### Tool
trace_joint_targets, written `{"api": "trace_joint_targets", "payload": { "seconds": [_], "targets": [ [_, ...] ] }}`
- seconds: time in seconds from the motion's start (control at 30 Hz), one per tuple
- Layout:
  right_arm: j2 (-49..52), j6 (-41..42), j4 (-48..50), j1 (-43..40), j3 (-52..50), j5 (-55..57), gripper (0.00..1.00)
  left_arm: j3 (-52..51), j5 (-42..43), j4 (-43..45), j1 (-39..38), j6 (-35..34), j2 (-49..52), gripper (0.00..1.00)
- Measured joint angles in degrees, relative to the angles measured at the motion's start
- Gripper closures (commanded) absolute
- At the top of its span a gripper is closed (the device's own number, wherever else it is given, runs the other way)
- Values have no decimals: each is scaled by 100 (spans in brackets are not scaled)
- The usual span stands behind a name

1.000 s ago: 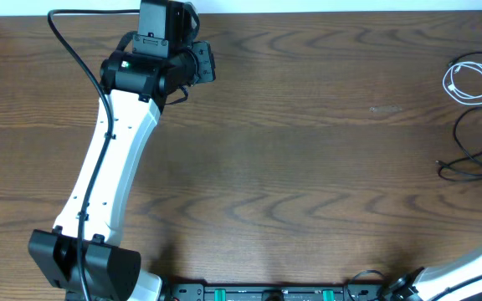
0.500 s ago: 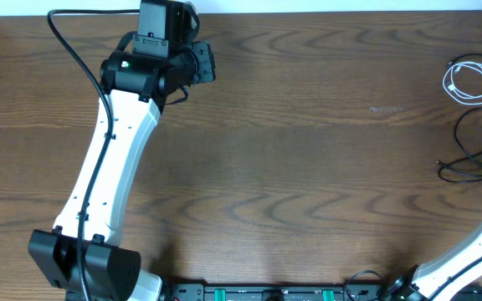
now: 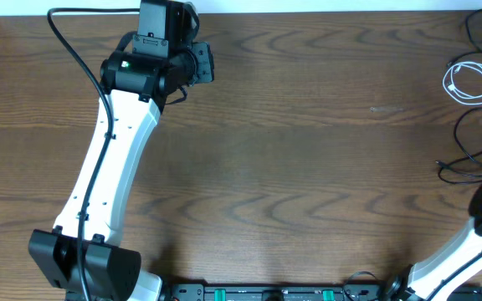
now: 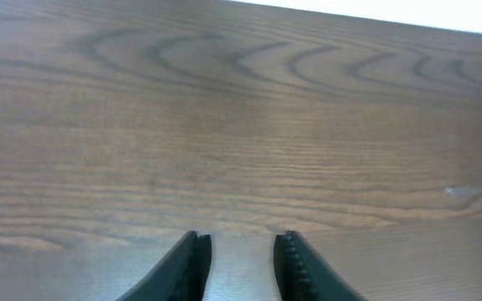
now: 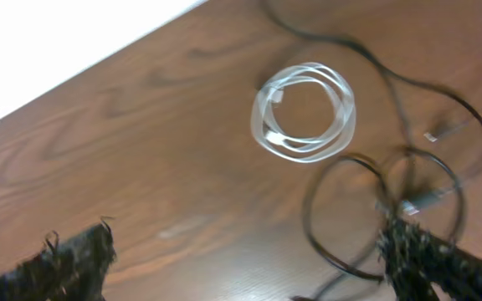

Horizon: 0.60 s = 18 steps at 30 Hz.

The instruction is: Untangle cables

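Currently the right gripper (image 5: pixel 245 238) is spread wide and empty over the dark wooden table (image 3: pixel 308 167), near a coiled thin white cable (image 5: pixel 304 113) and looped thin black cables (image 5: pixel 307 209). The left gripper (image 4: pixel 241 247) is parted narrowly, empty, well apart from them.

Coiled cable (image 3: pixel 446 82) lies behind the loose cables (image 3: pixel 480 150), at the table's (image 3: pixel 308 167) right edge.
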Motion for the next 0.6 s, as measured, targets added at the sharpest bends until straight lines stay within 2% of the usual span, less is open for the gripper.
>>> {"api": "trace_joint_targets", "payload": {
  "seconds": [0.07, 0.2, 0.23, 0.27, 0.33, 0.6],
  "targets": [
    [-221, -76, -188, 341, 0, -22, 1, 0, -22, 20, 13, 205, -37, 51],
    [-592, -181, -531, 1169, 7, -70, 1, 0, -24, -15, 118, 614, -315, 45],
    [-640, -199, -651, 1362, 9, -85, 1, 0, -24, -66, 168, 673, -422, 18],
    [-671, -201, -782, 1593, 11, -94, 1, 0, -26, -144, 232, 728, -546, 15],
    [-671, -201, -992, 1943, 13, -76, 1, 2, -26, -310, 326, 811, -761, 1],
    [-656, 35, -1582, 3329, 11, 907, 1, 2, -46, -953, 411, 920, -868, 0]
  ]
}}
